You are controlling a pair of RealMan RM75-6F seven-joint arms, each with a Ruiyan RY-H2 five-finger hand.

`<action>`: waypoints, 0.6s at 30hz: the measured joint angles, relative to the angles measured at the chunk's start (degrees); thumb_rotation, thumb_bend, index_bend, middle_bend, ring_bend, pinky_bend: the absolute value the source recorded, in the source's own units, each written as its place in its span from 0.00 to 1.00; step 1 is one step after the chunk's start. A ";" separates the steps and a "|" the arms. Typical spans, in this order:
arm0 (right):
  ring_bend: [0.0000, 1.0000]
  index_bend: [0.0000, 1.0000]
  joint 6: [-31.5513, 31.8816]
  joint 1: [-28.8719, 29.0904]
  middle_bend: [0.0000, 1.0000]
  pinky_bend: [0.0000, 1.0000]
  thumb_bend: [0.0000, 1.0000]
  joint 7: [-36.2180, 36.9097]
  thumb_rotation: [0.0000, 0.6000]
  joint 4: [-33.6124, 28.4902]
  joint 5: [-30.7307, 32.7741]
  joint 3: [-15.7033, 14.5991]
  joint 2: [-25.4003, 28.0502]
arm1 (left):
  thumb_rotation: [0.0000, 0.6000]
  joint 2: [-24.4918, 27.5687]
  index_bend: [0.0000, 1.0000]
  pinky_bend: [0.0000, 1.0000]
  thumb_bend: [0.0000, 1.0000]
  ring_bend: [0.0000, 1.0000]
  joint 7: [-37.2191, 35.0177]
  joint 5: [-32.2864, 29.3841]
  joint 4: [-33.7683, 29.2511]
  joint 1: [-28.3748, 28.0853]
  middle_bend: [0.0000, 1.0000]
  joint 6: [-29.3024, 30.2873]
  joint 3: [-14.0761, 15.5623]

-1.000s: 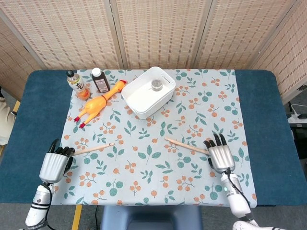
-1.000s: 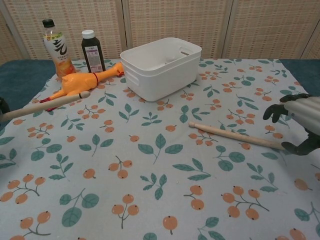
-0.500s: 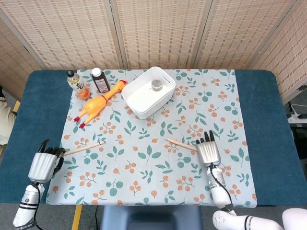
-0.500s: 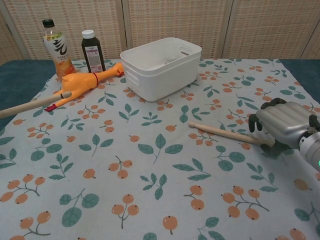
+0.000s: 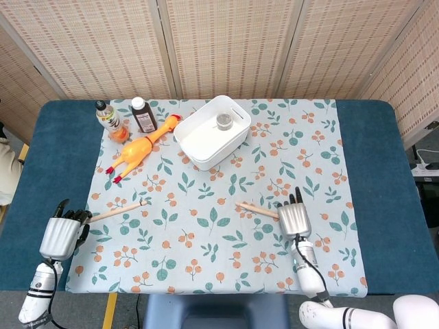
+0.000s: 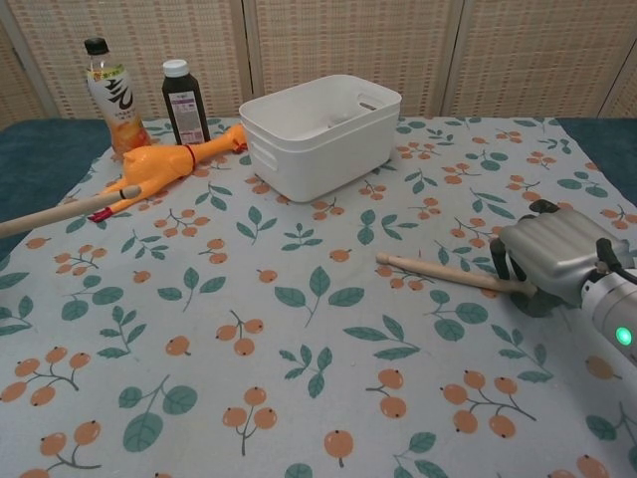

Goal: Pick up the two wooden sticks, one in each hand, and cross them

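My left hand [image 5: 61, 235] at the cloth's front left edge grips the near end of one wooden stick [image 5: 116, 210]. That stick [image 6: 70, 209] slants up off the cloth, its tip near the rubber chicken; the chest view does not show the left hand. At the front right, my right hand [image 5: 293, 217] [image 6: 549, 262] has its fingers curled round the near end of the other wooden stick [image 5: 257, 209] [image 6: 448, 274]. This stick lies low over the cloth and points left, toward the middle.
A white bin [image 5: 206, 140] [image 6: 323, 149] holding a small round object [image 5: 224, 121] stands at the back centre. A yellow rubber chicken [image 5: 140, 146] [image 6: 159, 164] and two bottles [image 5: 108, 118] [image 5: 143, 114] are at the back left. A leaf-patterned cloth [image 5: 206, 240] covers the blue table.
My right hand has closed on its stick and moved a little left along it. My left hand has drawn back to the left with its stick, then held still.
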 measured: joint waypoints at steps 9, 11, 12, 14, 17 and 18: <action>0.31 0.61 -0.03 0.36 0.60 0.00 0.32 -0.71 1.00 0.24 1.29 -0.42 0.25 | 1.00 -0.32 0.80 0.19 0.60 0.52 0.04 -0.05 0.66 -0.06 0.87 -0.45 -0.13; 0.38 0.71 -0.10 0.44 0.67 0.00 0.32 -0.68 1.00 0.52 1.30 -0.59 0.26 | 1.00 -0.39 0.80 0.19 0.60 0.52 0.07 -0.10 0.84 -0.08 0.87 -0.56 -0.17; 0.43 0.77 0.00 0.48 0.72 0.00 0.33 -0.74 1.00 0.70 1.25 -0.67 0.23 | 1.00 -0.44 0.80 0.19 0.60 0.52 0.11 -0.14 0.95 -0.09 0.87 -0.63 -0.20; 0.49 0.86 0.31 0.51 0.78 0.03 0.35 -0.55 1.00 0.91 0.84 -0.80 0.15 | 1.00 -0.44 0.80 0.19 0.60 0.52 0.11 -0.18 1.04 -0.08 0.87 -0.66 -0.26; 0.56 0.96 0.85 0.42 0.85 0.06 0.40 0.48 1.00 1.01 -0.06 -0.94 0.20 | 1.00 -0.43 0.80 0.19 0.60 0.52 0.21 -0.39 1.28 -0.06 0.87 -0.74 -0.41; 0.57 0.97 0.96 0.37 0.86 0.07 0.41 0.87 1.00 0.99 -0.43 -1.03 0.32 | 1.00 -0.42 0.80 0.19 0.60 0.52 0.25 -0.55 1.36 -0.05 0.87 -0.88 -0.50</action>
